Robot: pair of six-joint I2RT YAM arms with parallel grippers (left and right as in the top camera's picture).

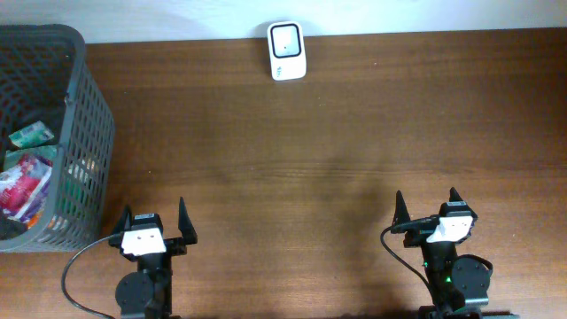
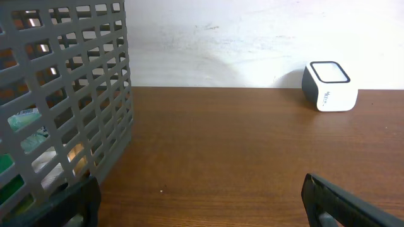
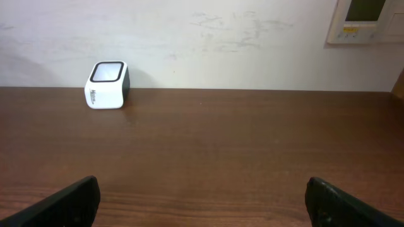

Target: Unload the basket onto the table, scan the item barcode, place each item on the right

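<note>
I read both tools as released: left gripper [image 1: 155,215] and right gripper [image 1: 426,198] sit at the near edge of the table [image 1: 310,151], fingers spread wide, nothing between them. The packets [image 1: 25,177] to scan, red and green, lie in the grey mesh basket [image 1: 93,115] at the table's left end, near the left gripper. The white scanner [image 1: 286,50] stands at the far edge by the wall, window up, well apart from both grippers.
</note>
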